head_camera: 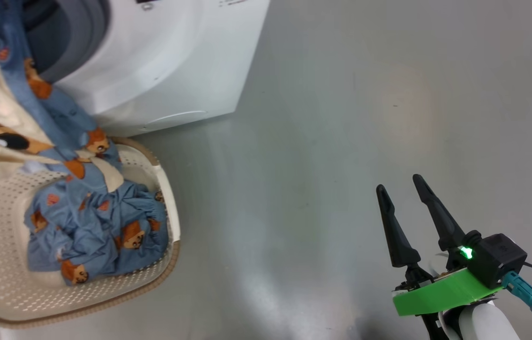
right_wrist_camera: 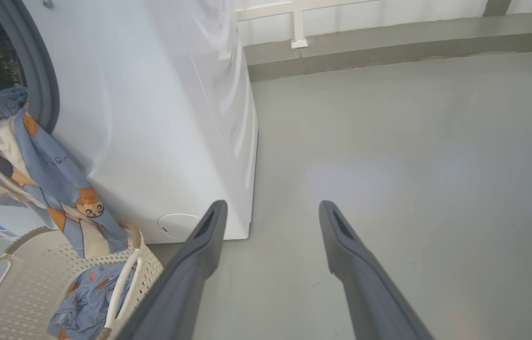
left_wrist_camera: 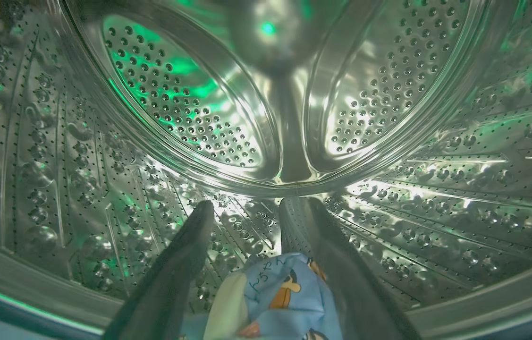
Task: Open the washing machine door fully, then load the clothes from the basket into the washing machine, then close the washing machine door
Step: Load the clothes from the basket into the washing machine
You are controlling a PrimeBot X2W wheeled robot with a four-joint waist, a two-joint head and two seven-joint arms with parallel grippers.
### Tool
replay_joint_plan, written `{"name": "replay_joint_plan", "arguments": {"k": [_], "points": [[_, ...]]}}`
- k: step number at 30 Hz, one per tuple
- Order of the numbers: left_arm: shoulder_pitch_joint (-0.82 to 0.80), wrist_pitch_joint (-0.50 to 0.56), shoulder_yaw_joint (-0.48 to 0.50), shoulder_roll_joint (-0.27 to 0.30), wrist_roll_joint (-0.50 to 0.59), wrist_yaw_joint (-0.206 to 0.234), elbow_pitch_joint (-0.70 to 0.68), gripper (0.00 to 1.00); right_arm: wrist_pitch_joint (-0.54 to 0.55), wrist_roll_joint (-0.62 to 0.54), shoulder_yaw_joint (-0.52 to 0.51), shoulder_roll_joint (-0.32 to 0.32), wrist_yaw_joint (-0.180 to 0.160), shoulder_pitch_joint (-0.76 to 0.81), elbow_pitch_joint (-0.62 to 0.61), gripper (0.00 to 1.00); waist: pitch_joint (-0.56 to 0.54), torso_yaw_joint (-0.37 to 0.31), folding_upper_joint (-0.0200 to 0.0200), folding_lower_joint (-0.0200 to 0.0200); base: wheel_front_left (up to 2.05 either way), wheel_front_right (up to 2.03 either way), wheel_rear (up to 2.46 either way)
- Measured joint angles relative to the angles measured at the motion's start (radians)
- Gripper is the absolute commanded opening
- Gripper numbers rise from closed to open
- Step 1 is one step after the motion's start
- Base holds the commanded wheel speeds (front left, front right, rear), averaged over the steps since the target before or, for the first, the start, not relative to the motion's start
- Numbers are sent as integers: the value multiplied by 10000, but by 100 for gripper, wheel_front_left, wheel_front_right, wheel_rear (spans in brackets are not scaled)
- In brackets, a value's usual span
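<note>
My left gripper [left_wrist_camera: 254, 205] is inside the washing machine's perforated steel drum [left_wrist_camera: 266, 118], open, with a fold of the light blue clothes [left_wrist_camera: 289, 297] lying loose between the bases of its fingers. The clothes [head_camera: 96, 226] partly fill the cream basket [head_camera: 6, 264] and trail up over the grey-ringed opening of the white washing machine [head_camera: 162, 61]. My right gripper [head_camera: 400, 184] hangs open and empty above the bare floor to the right. In the right wrist view that gripper [right_wrist_camera: 273, 205] points past the machine [right_wrist_camera: 152, 118], with the basket [right_wrist_camera: 20, 283] and draped clothes [right_wrist_camera: 53, 170] to its left. The washing machine door is out of view.
Grey floor [head_camera: 341, 141] stretches right of the machine and basket. A low grey kerb [right_wrist_camera: 388, 47] and white wall run along the far side. The basket stands right against the machine's front.
</note>
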Motion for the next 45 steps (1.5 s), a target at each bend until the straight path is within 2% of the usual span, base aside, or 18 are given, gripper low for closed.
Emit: {"name": "replay_joint_plan", "arguments": {"k": [6, 10, 16, 25, 34, 40, 45], "points": [[793, 0, -94, -506, 4, -67, -911, 100, 0, -79, -244, -13, 0, -20, 15, 100, -98, 359, 0, 0, 0, 0, 0], [1928, 2, -439, -947, 104, -286, -1676, 100, 0, -268, -336, -15, 0, -169, 19, 100, -232, 681, 0, -1, 0, 0, 0], [3638, 0, -564, -1515, 27, -382, -3388, 100, 0, -449, -589, -35, 0, -177, -15, 100, -428, 1235, 0, 1, 0, 0, 0], [6625, 0, -646, -1933, -178, -426, -5927, 100, 0, -658, -897, -61, 0, -350, -117, 100, -537, 1977, 0, 0, 0, 0, 0], [9007, 0, -915, -2079, -629, -213, -7678, 100, 0, -688, -1005, -209, 0, -355, -150, 100, -614, 2250, 0, 1, 0, 0, 0], [10757, 27, -989, -2102, -1095, 278, -9033, 100, 0, -688, -1112, -211, 0, -323, -173, 100, -751, 2265, 0, 0, 0, 0, 0], [11587, 209, -1220, -2100, -1223, 510, -9940, 100, 0, -688, -1200, -211, 0, -306, -176, 100, -797, 2334, 0, 0, 0, 0, 0]]}}
